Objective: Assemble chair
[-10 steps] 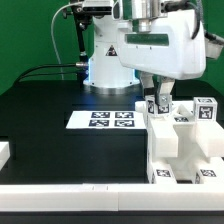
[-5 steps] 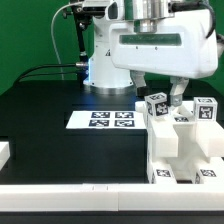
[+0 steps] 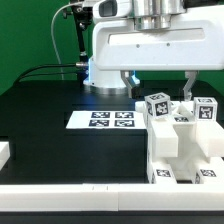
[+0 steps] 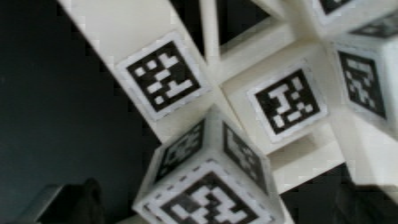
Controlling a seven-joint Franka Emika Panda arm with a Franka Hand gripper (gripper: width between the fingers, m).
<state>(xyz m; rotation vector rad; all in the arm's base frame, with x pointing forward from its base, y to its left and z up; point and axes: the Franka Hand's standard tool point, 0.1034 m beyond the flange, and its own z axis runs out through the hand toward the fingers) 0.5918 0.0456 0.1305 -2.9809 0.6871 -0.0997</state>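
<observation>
The chair (image 3: 180, 145), partly put together from chunky white plastic pieces, stands on the black table (image 3: 50, 115) at the exterior view's right, close to the near edge. Its bulk is a blocky white body that runs off the picture at that side. Two short posts rise from its top: one tagged post (image 3: 156, 105) nearer the table's middle and a second tagged post (image 3: 205, 110) toward the exterior view's right. Small marker tags also show on the lower front face of the body (image 3: 165, 176).

In the wrist view the chair's parts fill the picture very close up: a flat white panel with a square tag (image 4: 164, 72), a tagged post end (image 4: 210, 190) and further tagged faces (image 4: 288, 100), all blurred at the edges. How these pieces join cannot be told from that view.

The gripper (image 3: 158, 88) hangs just above the chair with its jaws spread wide, one finger on each side of the nearer post and clear of it; nothing is held between them. The large glossy white arm housing (image 3: 150, 45) fills the upper part of the exterior view.

The marker board (image 3: 110, 119) lies flat on the table just beside the chair, toward the middle. A low white rail (image 3: 70, 190) runs along the near edge of the table. Behind the table are the arm's base (image 3: 105, 70), black cables (image 3: 45, 70) and a green backdrop (image 3: 30, 30).
</observation>
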